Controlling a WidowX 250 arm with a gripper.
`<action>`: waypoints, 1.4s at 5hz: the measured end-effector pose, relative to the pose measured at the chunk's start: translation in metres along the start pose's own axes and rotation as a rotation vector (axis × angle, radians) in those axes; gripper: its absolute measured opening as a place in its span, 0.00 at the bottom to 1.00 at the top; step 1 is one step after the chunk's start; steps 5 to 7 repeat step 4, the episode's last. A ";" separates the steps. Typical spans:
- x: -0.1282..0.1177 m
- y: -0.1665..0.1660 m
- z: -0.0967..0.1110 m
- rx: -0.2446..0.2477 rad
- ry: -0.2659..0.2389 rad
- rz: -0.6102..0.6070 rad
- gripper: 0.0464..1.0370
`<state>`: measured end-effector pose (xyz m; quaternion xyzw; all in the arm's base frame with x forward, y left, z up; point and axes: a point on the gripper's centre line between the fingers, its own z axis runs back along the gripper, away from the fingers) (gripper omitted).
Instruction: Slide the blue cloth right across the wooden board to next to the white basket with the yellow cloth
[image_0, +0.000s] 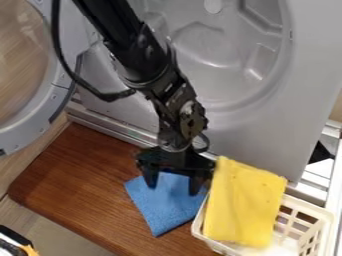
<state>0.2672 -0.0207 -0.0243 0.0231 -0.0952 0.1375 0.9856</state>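
Note:
The black gripper (173, 184) hangs over the brown wooden surface in the middle of the camera view, its two fingers spread apart. Directly below and between them lies a blue cloth (165, 204), flat on the wood; whether the fingertips touch it I cannot tell. The gripper hides part of the cloth's upper edge. A yellow cloth (244, 204) is draped over the cream plastic basket (320, 220), just right of the gripper.
Behind the arm stands a grey machine front (267, 132) with a round drum opening. Its round door (43, 112) hangs open at the left. A black and orange object (17, 242) sits at the lower left corner.

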 end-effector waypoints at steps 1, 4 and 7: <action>0.002 0.006 0.012 0.004 -0.022 0.016 0.96; 0.012 0.012 0.077 -0.062 -0.127 0.033 0.96; 0.012 0.012 0.077 -0.062 -0.127 0.033 0.96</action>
